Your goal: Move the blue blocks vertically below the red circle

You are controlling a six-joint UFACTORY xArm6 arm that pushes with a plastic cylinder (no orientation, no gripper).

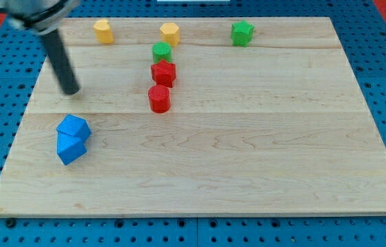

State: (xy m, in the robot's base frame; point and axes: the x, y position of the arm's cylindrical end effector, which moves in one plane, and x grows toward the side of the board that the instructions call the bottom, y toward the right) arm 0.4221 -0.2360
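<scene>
Two blue blocks sit touching at the view's left: an upper faceted one (74,127) and a lower triangular one (70,148). The red circle, a short red cylinder (159,99), stands near the board's middle top, well to the right of the blue blocks. My tip (71,90) is at the end of the dark rod, above the blue blocks in the view and apart from them, left of the red cylinder.
A red faceted block (163,73) and a green cylinder (161,51) line up above the red cylinder. Two yellow blocks (103,31) (170,32) and a green star-like block (242,32) sit along the top edge of the wooden board (247,151).
</scene>
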